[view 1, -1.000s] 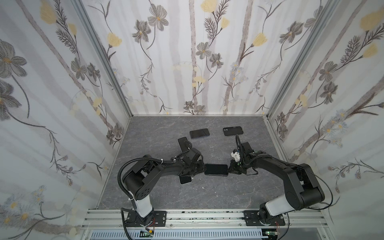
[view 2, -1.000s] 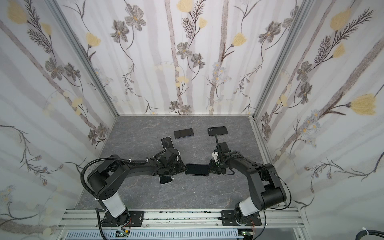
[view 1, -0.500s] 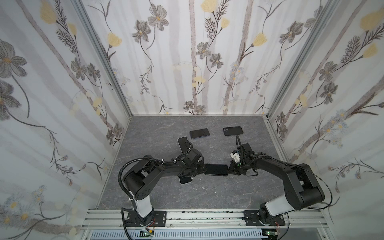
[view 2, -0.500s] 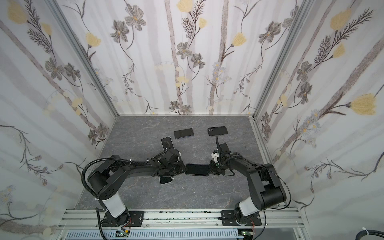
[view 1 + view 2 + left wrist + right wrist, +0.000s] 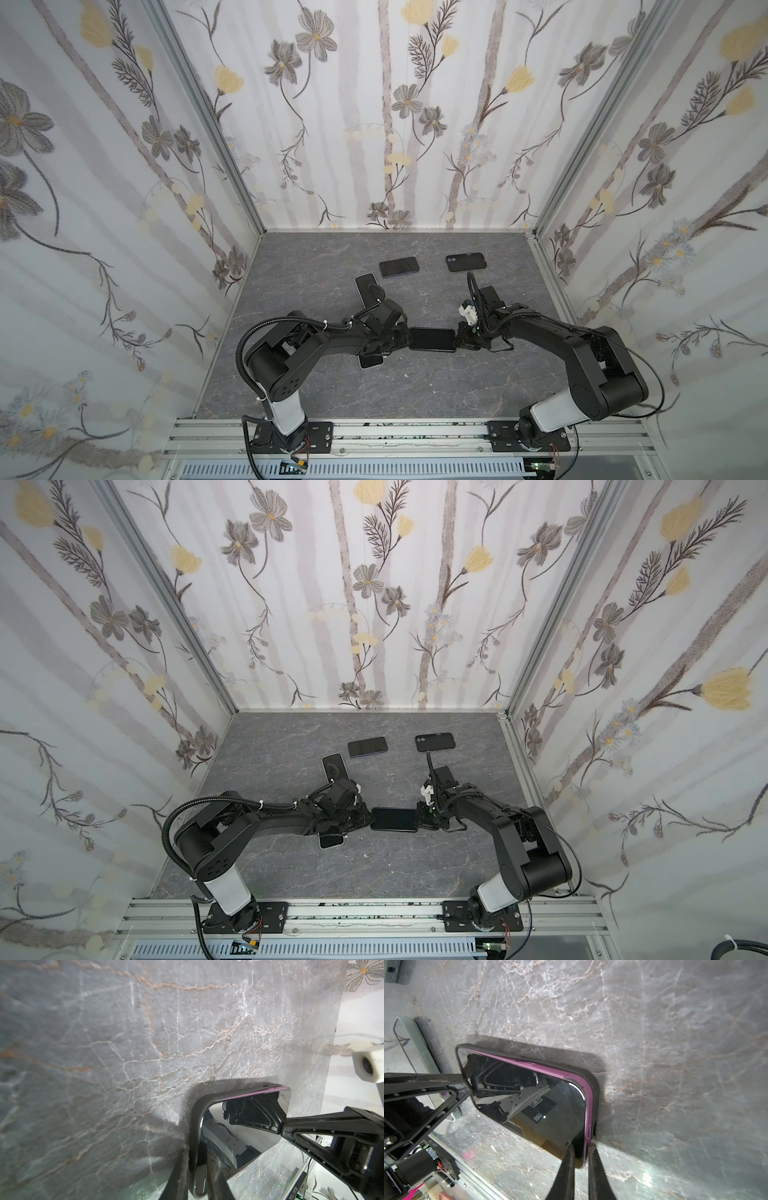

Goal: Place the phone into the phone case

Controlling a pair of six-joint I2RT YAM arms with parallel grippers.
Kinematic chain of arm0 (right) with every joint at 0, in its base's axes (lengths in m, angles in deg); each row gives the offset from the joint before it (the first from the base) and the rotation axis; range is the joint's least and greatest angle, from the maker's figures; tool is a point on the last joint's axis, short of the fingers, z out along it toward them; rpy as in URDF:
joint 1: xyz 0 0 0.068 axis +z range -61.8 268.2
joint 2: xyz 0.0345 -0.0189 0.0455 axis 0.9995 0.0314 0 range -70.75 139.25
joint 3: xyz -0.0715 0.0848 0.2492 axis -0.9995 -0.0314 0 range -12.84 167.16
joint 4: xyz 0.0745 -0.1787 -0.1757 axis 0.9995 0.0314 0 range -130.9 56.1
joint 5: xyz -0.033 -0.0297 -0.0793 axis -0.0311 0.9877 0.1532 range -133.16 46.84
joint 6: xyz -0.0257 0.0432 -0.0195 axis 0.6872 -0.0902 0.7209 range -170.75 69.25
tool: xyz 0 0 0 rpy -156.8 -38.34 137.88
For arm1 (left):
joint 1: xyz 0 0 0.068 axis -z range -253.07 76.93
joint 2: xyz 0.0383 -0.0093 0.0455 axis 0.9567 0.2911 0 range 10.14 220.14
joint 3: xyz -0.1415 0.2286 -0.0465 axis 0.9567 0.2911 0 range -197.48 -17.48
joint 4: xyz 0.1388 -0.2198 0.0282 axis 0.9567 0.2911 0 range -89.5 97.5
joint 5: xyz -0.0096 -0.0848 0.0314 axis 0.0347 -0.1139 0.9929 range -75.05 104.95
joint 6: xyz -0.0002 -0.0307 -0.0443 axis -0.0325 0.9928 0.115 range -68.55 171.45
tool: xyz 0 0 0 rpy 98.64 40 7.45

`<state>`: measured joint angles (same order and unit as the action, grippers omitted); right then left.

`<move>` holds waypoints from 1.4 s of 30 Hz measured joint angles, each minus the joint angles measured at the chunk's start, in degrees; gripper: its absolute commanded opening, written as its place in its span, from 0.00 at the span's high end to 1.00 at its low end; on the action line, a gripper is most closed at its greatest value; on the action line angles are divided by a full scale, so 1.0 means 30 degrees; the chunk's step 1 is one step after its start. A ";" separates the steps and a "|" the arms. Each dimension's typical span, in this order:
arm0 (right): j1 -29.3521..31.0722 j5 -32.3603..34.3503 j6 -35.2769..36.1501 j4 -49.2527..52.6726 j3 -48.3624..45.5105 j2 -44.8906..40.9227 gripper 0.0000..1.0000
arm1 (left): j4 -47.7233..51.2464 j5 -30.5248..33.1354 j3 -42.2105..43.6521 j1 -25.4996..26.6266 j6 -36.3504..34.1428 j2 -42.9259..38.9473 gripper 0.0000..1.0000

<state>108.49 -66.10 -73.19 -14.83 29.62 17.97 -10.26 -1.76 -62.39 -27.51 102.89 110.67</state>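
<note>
Phone [image 5: 431, 339] flat at centre of table [image 5: 332, 390], betw. both arms. Purple edge shows inside dark case [image 5: 594, 1086] rim. L gripper [image 5: 197, 1148] pinched tight on case, left end. R gripper [image 5: 581, 1145] nipped onto phone, right end. Spare phones [image 5: 398, 267] far back.

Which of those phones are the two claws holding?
The purple-edged phone, pinched at both ends between the left gripper and right gripper; the others lie loose.
</note>
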 measured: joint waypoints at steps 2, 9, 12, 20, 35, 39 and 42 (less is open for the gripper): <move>0.0131 0.0335 0.0117 0.0015 0.0058 0.0284 0.90 | -0.0036 0.0000 0.0029 0.0000 0.0007 -0.0029 0.82; 0.0452 0.0823 0.0211 0.0488 0.0510 0.0648 0.90 | -0.0073 0.0051 0.0051 0.0015 0.0000 -0.0073 0.83; 0.0692 0.1231 0.0204 0.0750 0.0736 0.0678 0.89 | -0.0058 0.0058 0.0080 0.0029 0.0000 -0.0109 0.83; 0.1246 0.3235 0.0058 0.2076 0.1960 -0.0291 0.77 | 0.0605 0.0066 0.0066 0.0044 0.0000 -0.0576 0.83; 0.0721 0.4153 -0.0357 0.1545 0.2914 -0.1792 0.80 | 0.1384 0.0576 -0.1129 -0.0372 -0.0357 -0.0896 0.78; 0.0459 0.3687 -0.0335 0.1413 0.2871 -0.1253 0.83 | 0.1515 0.0561 -0.1384 -0.0379 -0.0576 -0.0678 0.78; 0.0364 0.3446 -0.0262 0.1341 0.2834 -0.0874 0.83 | 0.1566 0.0561 -0.1457 -0.0393 -0.0590 -0.0525 0.78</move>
<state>109.59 -55.76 -73.97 -10.81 38.12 15.35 -5.56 -0.08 -66.76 -28.69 101.12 109.10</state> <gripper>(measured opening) 0.166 0.220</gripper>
